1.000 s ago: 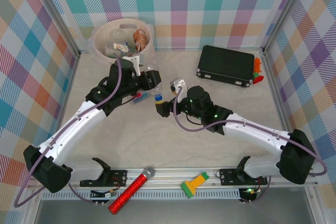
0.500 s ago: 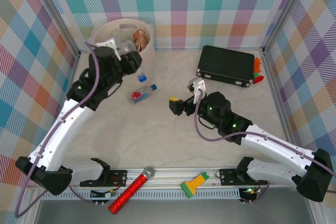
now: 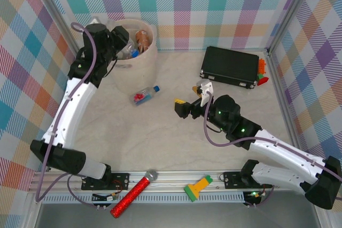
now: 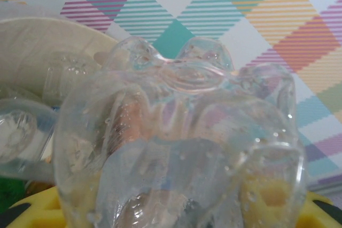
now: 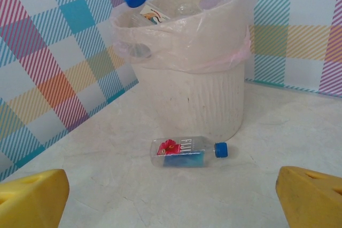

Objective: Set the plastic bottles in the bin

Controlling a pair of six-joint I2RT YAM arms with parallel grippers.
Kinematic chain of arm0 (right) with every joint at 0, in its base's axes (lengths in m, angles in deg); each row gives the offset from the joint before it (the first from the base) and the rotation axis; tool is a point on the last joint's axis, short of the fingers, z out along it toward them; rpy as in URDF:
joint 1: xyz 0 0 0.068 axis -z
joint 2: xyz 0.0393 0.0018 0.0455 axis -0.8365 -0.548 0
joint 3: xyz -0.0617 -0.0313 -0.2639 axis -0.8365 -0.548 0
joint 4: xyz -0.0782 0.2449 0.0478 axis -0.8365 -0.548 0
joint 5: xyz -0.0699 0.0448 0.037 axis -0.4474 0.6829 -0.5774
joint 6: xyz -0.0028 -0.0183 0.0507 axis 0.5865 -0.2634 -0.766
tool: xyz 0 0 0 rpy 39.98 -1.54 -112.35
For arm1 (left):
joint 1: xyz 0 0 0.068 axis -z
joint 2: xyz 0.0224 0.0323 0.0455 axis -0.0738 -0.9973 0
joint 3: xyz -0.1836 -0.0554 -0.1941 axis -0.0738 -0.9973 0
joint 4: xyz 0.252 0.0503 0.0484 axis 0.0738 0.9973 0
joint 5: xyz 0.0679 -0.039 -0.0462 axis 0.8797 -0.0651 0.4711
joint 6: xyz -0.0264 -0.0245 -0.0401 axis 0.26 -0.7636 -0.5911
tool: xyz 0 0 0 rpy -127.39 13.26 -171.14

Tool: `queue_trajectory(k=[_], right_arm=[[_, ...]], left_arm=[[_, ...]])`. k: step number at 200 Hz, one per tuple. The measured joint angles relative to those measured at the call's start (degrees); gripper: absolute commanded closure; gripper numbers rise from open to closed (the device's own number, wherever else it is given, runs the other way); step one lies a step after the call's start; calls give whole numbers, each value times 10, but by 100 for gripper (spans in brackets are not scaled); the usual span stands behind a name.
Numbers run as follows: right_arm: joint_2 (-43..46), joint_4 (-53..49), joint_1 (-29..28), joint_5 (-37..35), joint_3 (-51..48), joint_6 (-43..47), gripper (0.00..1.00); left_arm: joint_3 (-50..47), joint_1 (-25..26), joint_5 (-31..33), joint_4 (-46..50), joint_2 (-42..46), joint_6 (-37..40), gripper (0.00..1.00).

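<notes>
One clear bottle (image 3: 131,51) hangs clamped in the left gripper (image 3: 122,45) above the bin (image 3: 133,76), so letting go looks due next, while the wide-open right gripper (image 3: 189,95) faces a second bottle (image 3: 146,94) lying beside the bin's foot.

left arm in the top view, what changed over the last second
The left end effector swung from the middle, back and left, to above the rim of the bin, keeping its grip on the clear blue-capped bottle all the way. The right end effector drew back toward the right, open. The labelled bottle lying in front of the bin, the black case, the red microphone and the green-and-yellow tool stayed put.
</notes>
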Motion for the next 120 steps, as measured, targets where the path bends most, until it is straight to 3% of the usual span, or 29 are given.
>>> queue_trajectory(k=[61, 120], right_arm=[[16, -4, 0, 3, 0, -4, 1], [22, -8, 0, 3, -10, -4, 1]], left_arm=[[96, -28, 5, -36, -130, -56, 59], [214, -32, -16, -2, -250, -82, 59]])
